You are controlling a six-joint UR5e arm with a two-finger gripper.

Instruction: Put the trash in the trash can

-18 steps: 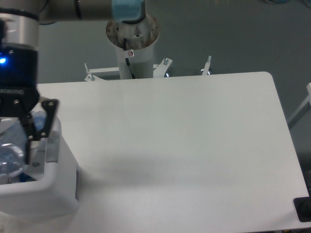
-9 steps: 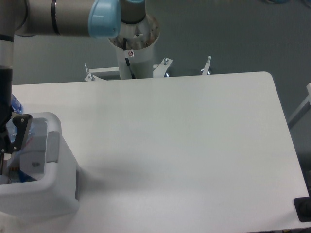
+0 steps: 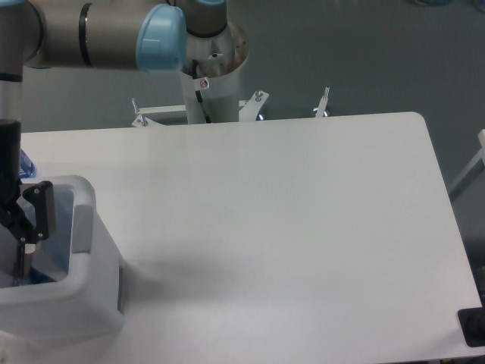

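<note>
From the fixed camera we see the trash can [image 3: 76,303] at the lower left corner of the white table [image 3: 288,227], its thick white walls rounded and a pale grey panel on the side facing the table's middle. Our gripper [image 3: 19,235] hangs over the can's open mouth at the far left edge of the frame, reaching down into it. Only one dark finger [image 3: 42,220] shows clearly, with a thinner tip below it; the other is cut off by the frame edge, so we cannot tell whether the jaws are apart or together, nor whether they hold anything. The trash itself we cannot make out: inside the can, below the gripper, there is only a blurred bluish and dark patch [image 3: 45,265]. A blue scrap [image 3: 26,163] peeks out just behind the can, beside the arm. The arm's grey link with its blue cap [image 3: 159,34] crosses the top, above the pedestal [image 3: 208,83] behind the table.
</note>
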